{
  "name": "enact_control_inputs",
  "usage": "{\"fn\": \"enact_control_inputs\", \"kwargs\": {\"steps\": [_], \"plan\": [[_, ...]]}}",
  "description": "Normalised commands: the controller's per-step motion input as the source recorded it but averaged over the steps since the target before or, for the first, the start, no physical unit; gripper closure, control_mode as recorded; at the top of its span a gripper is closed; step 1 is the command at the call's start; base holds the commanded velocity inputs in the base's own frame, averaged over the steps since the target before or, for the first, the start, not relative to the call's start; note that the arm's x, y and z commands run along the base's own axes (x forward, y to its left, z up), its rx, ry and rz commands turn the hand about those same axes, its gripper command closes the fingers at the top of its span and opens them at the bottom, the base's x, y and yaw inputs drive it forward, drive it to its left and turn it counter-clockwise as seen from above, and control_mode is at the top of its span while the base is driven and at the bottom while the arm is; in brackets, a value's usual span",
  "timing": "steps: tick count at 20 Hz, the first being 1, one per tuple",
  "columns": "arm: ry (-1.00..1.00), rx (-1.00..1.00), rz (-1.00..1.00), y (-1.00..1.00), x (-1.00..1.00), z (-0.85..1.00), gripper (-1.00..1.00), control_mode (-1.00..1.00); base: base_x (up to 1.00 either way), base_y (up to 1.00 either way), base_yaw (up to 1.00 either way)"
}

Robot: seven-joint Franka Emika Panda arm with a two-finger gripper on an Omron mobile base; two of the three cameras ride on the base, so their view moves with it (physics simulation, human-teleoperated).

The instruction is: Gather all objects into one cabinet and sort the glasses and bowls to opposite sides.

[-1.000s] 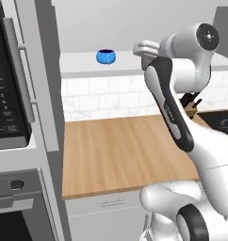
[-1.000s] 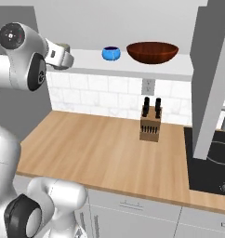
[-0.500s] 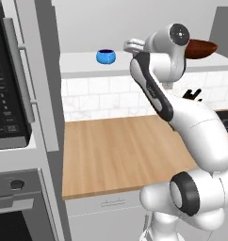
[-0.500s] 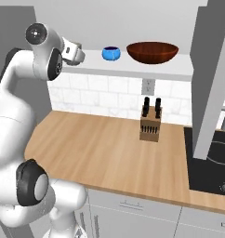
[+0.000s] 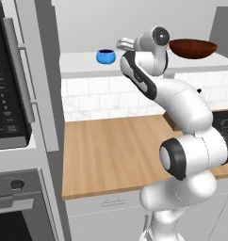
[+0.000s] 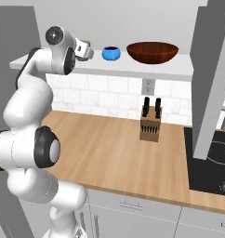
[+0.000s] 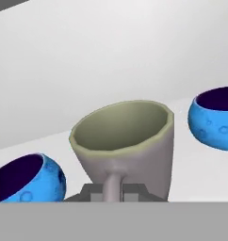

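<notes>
Pincer [image 7: 113, 192]: closed down tight on the cup's side handle, the two dark tips pressed either side of it at shelf height.
Cup [image 7: 125, 148]: grey-beige, upright, mouth open toward the pincer's camera, nothing seen inside; it sits directly ahead of the pincer, on or just over the white shelf, contact not clear.
Bowl, one side [image 7: 27, 178]: small and bright blue, dark interior, no contents visible; it sits close beside the cup on the hand view's left, apart from it.
Bowl, other side [image 7: 214, 117]: also bright blue with a dark inside, nothing in it; it sits farther back on the hand view's right, a gap between it and the cup.
Brown bowl [image 6: 152, 51]: wide, shallow, reddish-brown, standing on the shelf well beyond the pincer, past the blue bowl seen from the right base camera; its inside is partly visible from there.
Shelf [image 6: 133, 69]: white, carrying the bowls, with the pincer reaching in at its level.
Arm [image 5: 156, 87]: white, raised from the base to the shelf's edge, hand turned toward the blue bowl.
Knife block [image 6: 150, 125]: on the wooden counter [image 6: 105, 148], well below the pincer.
</notes>
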Motion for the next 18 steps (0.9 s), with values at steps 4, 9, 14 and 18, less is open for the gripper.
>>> {"fn": "enact_control_inputs", "kwargs": {"steps": [4, 9, 14, 18], "plan": [[0.0, 0.0, 0.0, 0.0, 0.85, -0.05, 1.0, -1.0, 0.0, 0.0, 0.0], [0.03, 0.01, 0.0, 0.0, 0.71, -0.2, 1.0, -1.0, 0.0, 0.0, 0.0], [0.03, 0.02, 0.0, 0.0, 0.58, -0.18, 1.0, -1.0, 0.0, 0.0, 0.0], [0.0, 0.0, 0.0, 0.0, 0.04, 0.0, 1.0, -1.0, 0.0, 0.0, 0.0]]}}
